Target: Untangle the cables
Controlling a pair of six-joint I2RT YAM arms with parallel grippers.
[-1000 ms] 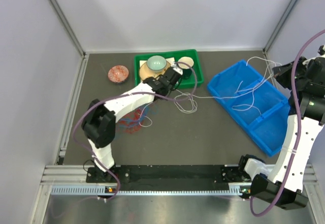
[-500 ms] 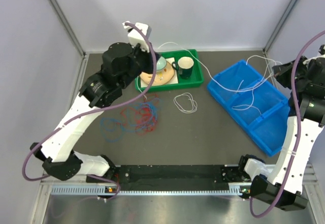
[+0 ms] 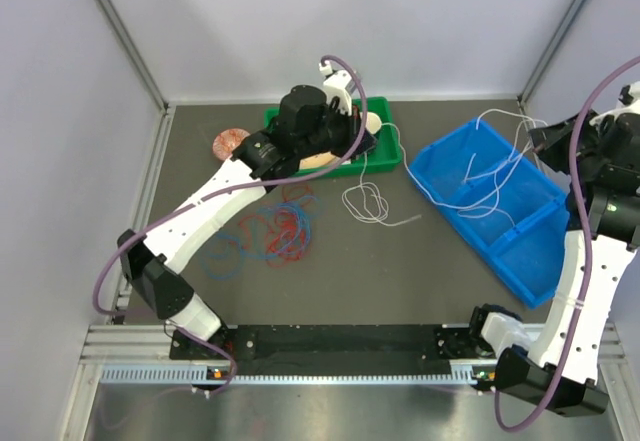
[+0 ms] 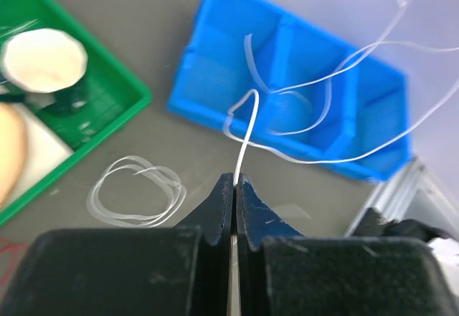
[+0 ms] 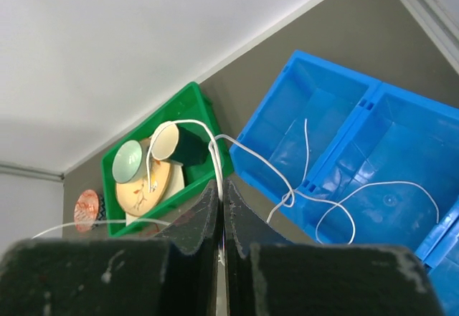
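One white cable [image 3: 366,201] lies in loose loops on the dark table, and a second white cable runs over the blue bin [image 3: 520,251]. My left gripper [image 3: 362,151] is over the green tray's right end, shut on a strand of the second white cable [image 4: 244,133]. My right gripper [image 3: 540,139] is raised over the bin's far corner, shut on another strand of the second white cable [image 5: 215,147]. The red cable [image 3: 290,226] and the blue cable [image 3: 222,253] lie in a tangled heap left of the white loops.
A green tray [image 3: 392,151] at the back holds a dark cup [image 5: 176,144], a teal bowl [image 5: 129,160] and a plate [image 5: 147,187]. A reddish disc [image 3: 231,142] lies left of it. Grey walls stand close at the back and on both sides.
My left arm has swung right and down, from high at the back left to over the tray. The white strand between tray and bin has gone slack. The right arm has hardly moved.
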